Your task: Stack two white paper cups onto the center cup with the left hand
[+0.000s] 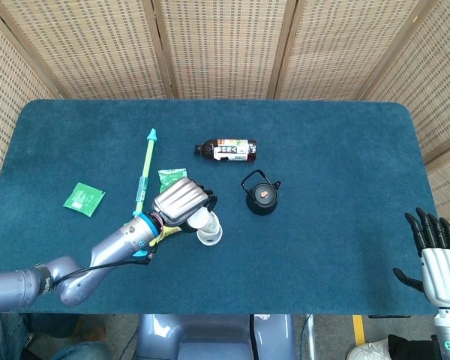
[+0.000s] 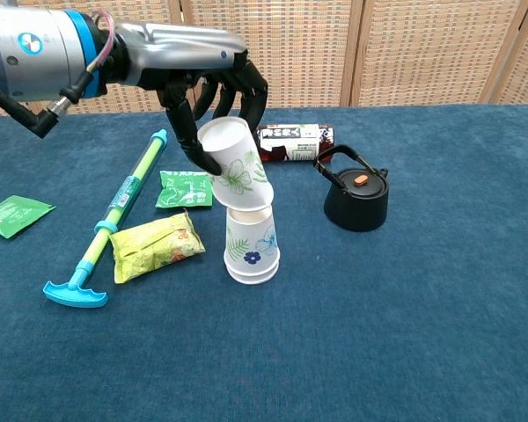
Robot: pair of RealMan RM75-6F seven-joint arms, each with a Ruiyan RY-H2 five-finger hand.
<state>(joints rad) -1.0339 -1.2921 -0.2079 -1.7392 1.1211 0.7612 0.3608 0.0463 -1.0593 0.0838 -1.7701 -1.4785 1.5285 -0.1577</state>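
Observation:
An upside-down white paper cup stack with flower prints stands at the table's center, also the center cup in the head view. My left hand holds another white paper cup, tilted, directly above it, its rim close to or touching the top of the center cup. In the head view the left hand covers only part of that held cup. My right hand hangs open at the table's near right edge, holding nothing.
A black kettle stands right of the cups, a brown drink bottle lies behind them. A teal stick tool, a yellow snack bag and green packets lie to the left.

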